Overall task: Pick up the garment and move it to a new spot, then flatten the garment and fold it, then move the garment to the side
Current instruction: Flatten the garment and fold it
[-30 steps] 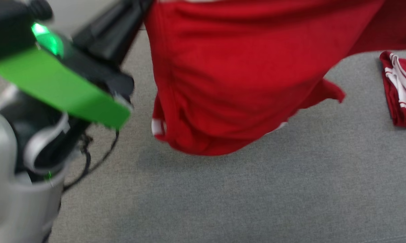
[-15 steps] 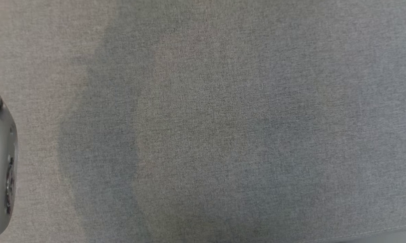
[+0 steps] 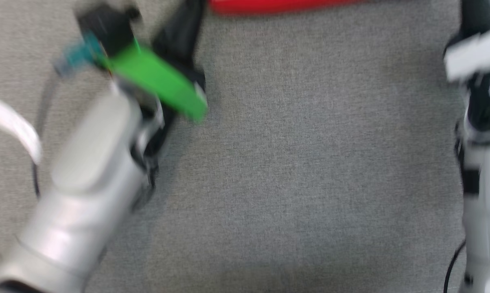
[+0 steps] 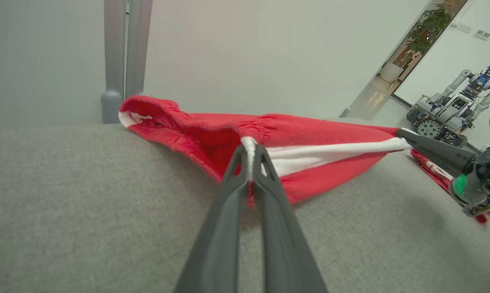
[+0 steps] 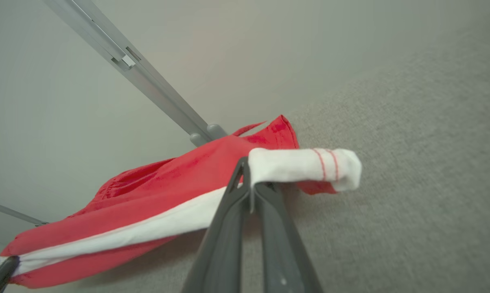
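In your left wrist view the left gripper (image 4: 250,152) rises from the bottom centre. Its fingers (image 4: 224,215) are pressed together on the white band of the red garment (image 4: 310,130), pinching it at mid-frame. The garment stretches from the upper left towards the right of that frame, low over the grey cloth-covered table (image 4: 66,203); you cannot tell whether its lower edge touches. At the right, the right gripper (image 4: 403,136) holds the far end of the same band, and a second red-and-white garment (image 4: 430,165) lies just behind it. In your right wrist view the right gripper's fingers (image 5: 224,228) are closed on a rolled white end at centre frame, and the cloth runs down to the lower left corner. In the blurred head view the garment is a red strip along the top edge, with a pale forearm (image 3: 90,162) at the left and another (image 3: 483,195) at the right edge.
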Available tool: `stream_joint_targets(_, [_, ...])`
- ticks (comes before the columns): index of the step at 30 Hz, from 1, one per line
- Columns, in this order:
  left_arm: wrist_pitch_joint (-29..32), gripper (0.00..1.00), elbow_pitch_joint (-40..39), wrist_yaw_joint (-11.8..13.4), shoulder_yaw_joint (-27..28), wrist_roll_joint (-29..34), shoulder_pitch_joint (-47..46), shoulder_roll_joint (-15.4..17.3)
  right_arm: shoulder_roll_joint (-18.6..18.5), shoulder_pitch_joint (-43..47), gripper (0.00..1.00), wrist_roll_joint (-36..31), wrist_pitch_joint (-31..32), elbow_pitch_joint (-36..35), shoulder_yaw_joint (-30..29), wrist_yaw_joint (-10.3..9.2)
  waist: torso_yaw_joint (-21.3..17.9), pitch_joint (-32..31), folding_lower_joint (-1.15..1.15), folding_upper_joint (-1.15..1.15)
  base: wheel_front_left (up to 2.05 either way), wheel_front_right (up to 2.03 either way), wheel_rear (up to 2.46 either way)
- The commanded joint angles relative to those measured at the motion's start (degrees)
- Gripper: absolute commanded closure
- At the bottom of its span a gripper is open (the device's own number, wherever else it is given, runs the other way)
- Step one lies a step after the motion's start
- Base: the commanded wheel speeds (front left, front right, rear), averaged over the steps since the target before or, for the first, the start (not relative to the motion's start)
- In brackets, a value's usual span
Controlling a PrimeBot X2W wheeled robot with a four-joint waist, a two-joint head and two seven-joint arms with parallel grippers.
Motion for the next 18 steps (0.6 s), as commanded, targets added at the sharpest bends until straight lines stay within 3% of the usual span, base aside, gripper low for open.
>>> stream_joint_targets(1, [-1.16,1.00,-1.47,-0.13,-1.43,-0.66,4.67,1.33,-0.25,4.81,1.00,1.22,-1.20,-1.35,-0.18,0.02,-1.09,-9.94,-0.01,0.00,0.00,0.00,0.00])
stream_joint_targets(5, [-2.69,1.00,-4.18,-0.14,-4.35,-1.47,19.47,1.88,-0.30,19.74,1.00,3.30,-2.89,-3.26,1.07,0.01,-1.93,-17.09,-0.01,0.00,0.00,0.00,0.00])
stream_joint_targets(10, [-2.91,1.00,-7.15,2.80,-1.83,-1.64,38.49,1.08,-0.61,35.71,1.00,4.68,-4.74,-4.63,2.87,-0.01,-2.71,-25.50,-0.01,0.00,0.00,0.00,0.00])
stream_joint_targets(14, [-2.96,1.00,-9.30,5.11,0.89,1.04,49.99,1.23,-0.66,45.81,1.00,5.45,-5.94,-6.07,1.99,-0.06,-1.99,-29.30,-0.01,0.00,0.00,0.00,0.00])
stream_joint_targets(18, [-3.11,1.00,-11.37,5.88,2.13,3.61,57.74,0.86,-0.47,53.94,1.00,6.48,-6.42,-8.13,-0.23,-0.11,-0.55,-30.56,-0.01,0.00,0.00,0.00,0.00])
